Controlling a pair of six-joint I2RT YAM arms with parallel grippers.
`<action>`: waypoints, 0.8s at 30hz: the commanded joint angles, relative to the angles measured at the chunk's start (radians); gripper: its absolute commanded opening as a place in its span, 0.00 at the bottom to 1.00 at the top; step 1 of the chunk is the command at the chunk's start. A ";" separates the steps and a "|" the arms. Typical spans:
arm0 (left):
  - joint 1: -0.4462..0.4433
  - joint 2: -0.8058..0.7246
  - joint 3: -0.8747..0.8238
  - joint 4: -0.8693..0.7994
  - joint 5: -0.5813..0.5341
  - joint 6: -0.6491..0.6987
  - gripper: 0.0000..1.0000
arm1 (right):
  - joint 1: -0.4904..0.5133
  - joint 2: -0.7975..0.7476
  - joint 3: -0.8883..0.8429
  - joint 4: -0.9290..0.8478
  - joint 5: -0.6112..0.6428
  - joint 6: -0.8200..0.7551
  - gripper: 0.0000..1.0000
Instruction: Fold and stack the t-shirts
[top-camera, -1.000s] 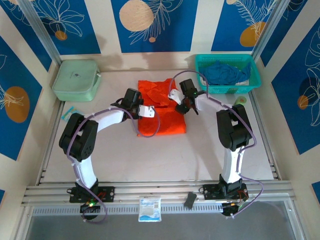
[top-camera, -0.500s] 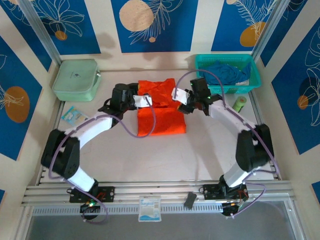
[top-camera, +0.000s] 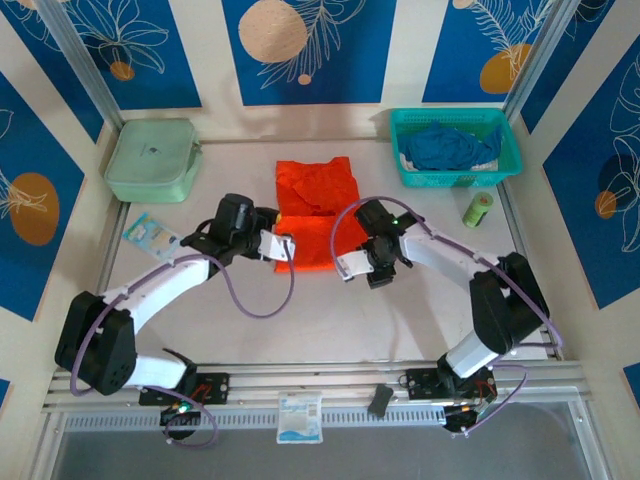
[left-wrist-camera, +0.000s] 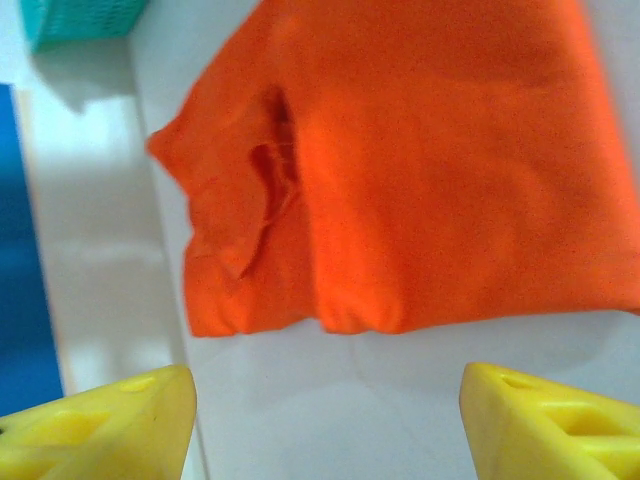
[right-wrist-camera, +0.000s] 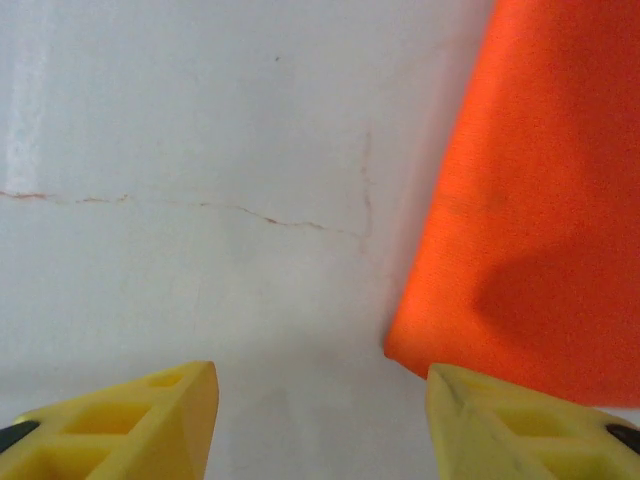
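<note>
The bright orange t-shirt (top-camera: 312, 188) lies folded in the middle of the table. Its near edge shows in the left wrist view, orange t-shirt (left-wrist-camera: 430, 170), and one corner in the right wrist view, orange t-shirt (right-wrist-camera: 540, 200). My left gripper (top-camera: 283, 249) stands open at the shirt's left edge, left gripper (left-wrist-camera: 325, 425) with bare table between its fingers. My right gripper (top-camera: 347, 267) is open by the near right corner, right gripper (right-wrist-camera: 320, 420) holding nothing. The dark blue t-shirt (top-camera: 445, 145) lies crumpled in the basket.
The teal mesh basket (top-camera: 458, 179) stands at the back right, with a green roll (top-camera: 478, 209) in front of it. A pale green zip case (top-camera: 152, 160) sits at the back left, and a small packet (top-camera: 148, 232) lies near it.
The right gripper has moved from the orange shirt's middle back to its near right corner, and the left gripper has risen. The shirt now lies slightly narrower.
</note>
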 joint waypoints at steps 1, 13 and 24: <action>-0.025 0.004 -0.026 -0.071 0.016 0.072 0.70 | 0.004 0.046 -0.004 0.001 0.030 -0.043 0.57; -0.056 0.061 -0.031 -0.097 0.010 0.099 0.70 | -0.025 0.129 0.036 0.057 0.054 -0.078 0.57; -0.094 0.137 0.014 -0.248 0.007 0.123 0.63 | -0.041 0.224 0.095 0.060 0.045 -0.092 0.56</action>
